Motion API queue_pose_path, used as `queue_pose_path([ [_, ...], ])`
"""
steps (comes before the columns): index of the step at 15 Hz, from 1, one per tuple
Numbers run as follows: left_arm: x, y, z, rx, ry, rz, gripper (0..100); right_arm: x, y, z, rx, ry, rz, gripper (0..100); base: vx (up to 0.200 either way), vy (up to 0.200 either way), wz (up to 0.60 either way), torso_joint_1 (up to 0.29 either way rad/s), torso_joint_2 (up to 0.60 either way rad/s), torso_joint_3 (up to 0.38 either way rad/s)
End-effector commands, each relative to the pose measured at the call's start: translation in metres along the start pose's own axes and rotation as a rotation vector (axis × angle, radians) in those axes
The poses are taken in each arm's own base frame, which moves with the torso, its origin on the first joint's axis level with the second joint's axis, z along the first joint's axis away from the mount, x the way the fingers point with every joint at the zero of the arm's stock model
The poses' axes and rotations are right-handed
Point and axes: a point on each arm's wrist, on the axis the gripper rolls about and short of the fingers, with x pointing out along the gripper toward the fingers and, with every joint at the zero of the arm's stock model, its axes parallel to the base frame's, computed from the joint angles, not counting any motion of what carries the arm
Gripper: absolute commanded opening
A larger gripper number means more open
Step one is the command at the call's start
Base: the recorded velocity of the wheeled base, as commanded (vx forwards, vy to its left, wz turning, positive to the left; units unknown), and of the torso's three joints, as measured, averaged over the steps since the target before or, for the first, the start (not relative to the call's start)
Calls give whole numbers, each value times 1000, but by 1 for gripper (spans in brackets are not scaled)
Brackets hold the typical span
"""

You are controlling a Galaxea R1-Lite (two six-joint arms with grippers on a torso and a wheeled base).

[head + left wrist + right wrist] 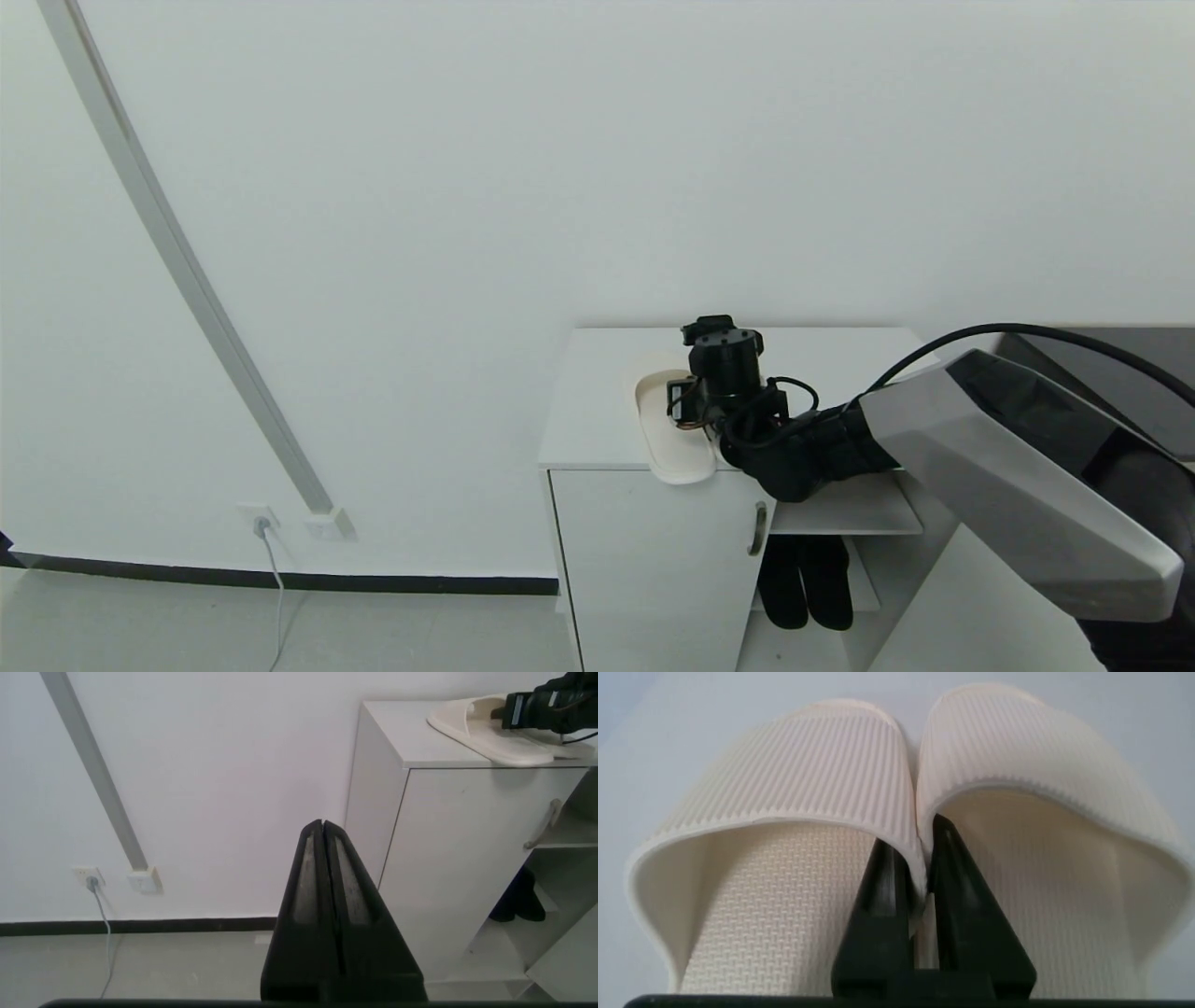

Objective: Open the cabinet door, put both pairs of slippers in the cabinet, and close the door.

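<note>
Cabinet [597,401] stands against the wall. Its left door [653,569] is closed, with the handle [758,528] at its inner edge, and the right half is open. Black slippers [808,583] stand side by side in the lower open compartment, under the shelf [840,513]. Cream slippers [677,462] lie on the cabinet top near its front edge, heels slightly overhanging. Right gripper [680,403] is down on the cream pair. Right wrist view: the two slippers [831,784] lie side by side, straps touching. One finger sits inside each slipper, jaws narrow, pinching the adjoining inner strap edges between them. Left gripper [323,887] is held in the air to the left of the cabinet, well apart from it. Its fingers are pressed flat together with nothing between them. Left wrist view also shows the cabinet side, the cream pair on top, and the black pair low inside. A wall socket [89,873] with a cord plugged in is low on the wall, left of the cabinet.
</note>
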Motion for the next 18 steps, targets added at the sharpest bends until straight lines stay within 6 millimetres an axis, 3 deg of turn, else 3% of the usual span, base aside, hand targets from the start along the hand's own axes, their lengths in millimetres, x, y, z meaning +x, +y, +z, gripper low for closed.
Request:
queue_pose_path([
  [1,0,0,0,-1,1,0,0,-7,-1,6,4,-4,3,0,0,0,0,0,0,0],
  [3,0,0,0,-1,1,0,0,-25,-5,15,3,4,28,0,0,0,0,0,0,0],
  [5,0,0,0,-1,1,0,0,-60,-11,21,0,-2,104,0,0,0,0,0,0,0],
  [9,0,0,0,0,1,0,0,-118,-31,18,2,-16,242,0,0,0,0,0,0,0],
  [15,0,0,0,0,1,0,0,-182,-58,18,3,-18,418,0,0,0,0,0,0,0],
  [18,0,0,0,0,1,0,0,-200,-61,19,-26,-24,445,0,0,0,0,0,0,0],
])
